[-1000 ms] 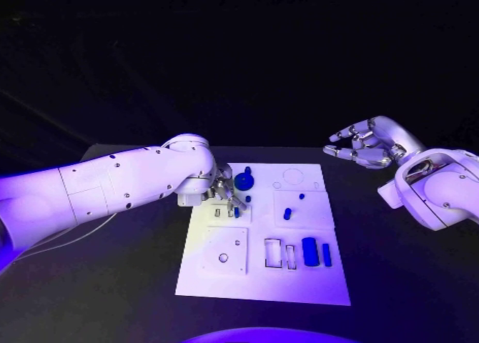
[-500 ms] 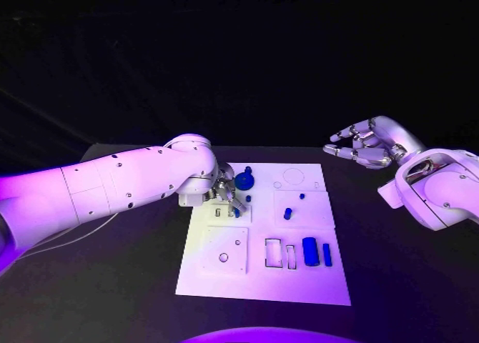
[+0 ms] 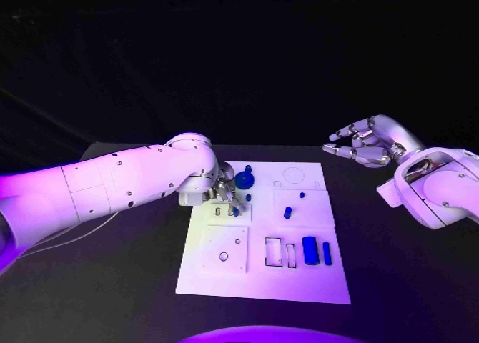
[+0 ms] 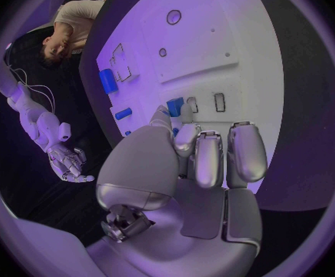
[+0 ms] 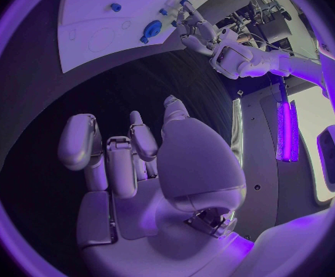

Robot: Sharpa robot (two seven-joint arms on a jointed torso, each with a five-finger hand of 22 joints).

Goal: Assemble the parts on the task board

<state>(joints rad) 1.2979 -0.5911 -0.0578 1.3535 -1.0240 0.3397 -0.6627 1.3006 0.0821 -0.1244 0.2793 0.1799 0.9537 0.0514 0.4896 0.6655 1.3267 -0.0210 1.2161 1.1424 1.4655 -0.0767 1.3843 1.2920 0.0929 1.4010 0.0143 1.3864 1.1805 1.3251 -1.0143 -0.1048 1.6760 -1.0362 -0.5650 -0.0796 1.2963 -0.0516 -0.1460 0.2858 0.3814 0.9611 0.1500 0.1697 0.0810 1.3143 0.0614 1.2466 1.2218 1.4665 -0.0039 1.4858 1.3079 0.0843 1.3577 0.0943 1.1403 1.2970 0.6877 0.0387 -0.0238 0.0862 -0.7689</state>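
A black table (image 3: pixel 116 286) stands in a dark room, and the white task board (image 3: pixel 262 282) lies flat at its middle, long side running away from the robot. The board carries raised square panels, round outlines at its far end and narrow rectangular slots near the middle. Several blue parts sit on it: a large blue cylinder (image 3: pixel 311 251) and a slimmer blue peg (image 3: pixel 326 253) lie side by side near the right edge, a small blue peg (image 3: pixel 287 212) stands further up, a tiny blue stud (image 3: pixel 302 195) beyond it, and a rounded blue knob (image 3: pixel 244 180) sits at the far left.

The left hand (image 3: pixel 225 194) hangs over the board's far left area, fingers pointed down at a small blue part (image 4: pixel 174 106) beside two slots. In the left wrist view the fingers are curled close around that part, but whether they actually grip it cannot be told.

The right hand (image 3: pixel 363 143) hovers above the table beyond the board's far right corner, well apart from it, fingers loosely curled and spread, grasping nothing.
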